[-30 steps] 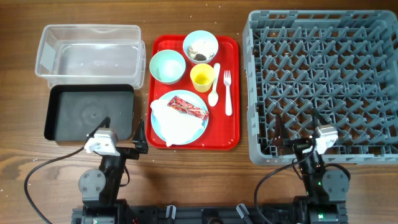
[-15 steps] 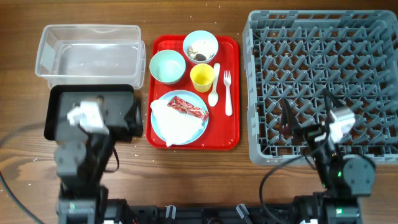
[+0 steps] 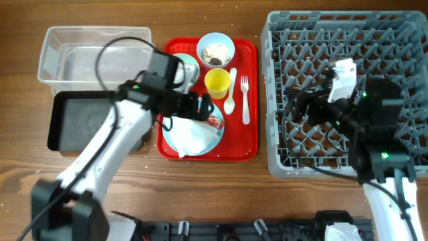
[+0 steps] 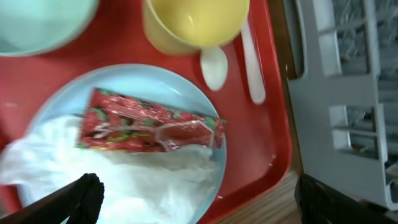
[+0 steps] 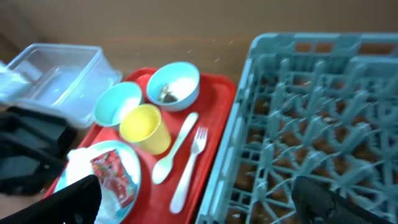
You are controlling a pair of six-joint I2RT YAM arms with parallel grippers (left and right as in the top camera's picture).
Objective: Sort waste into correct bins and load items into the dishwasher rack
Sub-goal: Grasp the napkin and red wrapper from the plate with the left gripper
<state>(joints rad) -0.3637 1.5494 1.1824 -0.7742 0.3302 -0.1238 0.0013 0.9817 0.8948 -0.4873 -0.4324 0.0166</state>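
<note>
- The left gripper [image 4: 202, 196] is hanging right over the light blue plate [image 4: 186, 90]. Its two fingers are spread wide apart and are holding nothing
- The red wrapper [image 4: 152, 124] is lying flat on the plate, partly on top of the white napkin [image 4: 124, 180]
- The napkin is lying crumpled and is covering a big part of the plate
- The plate is sitting on the red tray [image 4: 264, 149]
- The yellow cup [image 4: 193, 22] is standing just beside the plate with its mouth up
- The white spoon [image 4: 214, 65] and the white fork [image 4: 252, 62] are lying side by side on the tray, next to the cup
- One blue-green bowl [image 5: 174, 84] is holding the crumbly food scraps [image 3: 215, 52], and the other bowl [image 5: 118, 102] is sitting near it at the far end of the tray
- The right gripper [image 5: 199, 199] is hovering above the left part of the grey rack [image 3: 374, 40]. Its fingers are wide apart too, with nothing in them
- The rack is sitting to the right of the red tray
- The clear tub [image 3: 87, 53] and the black tray [image 3: 73, 124] are sitting to the left of the red tray, with the tub behind the black one
</note>
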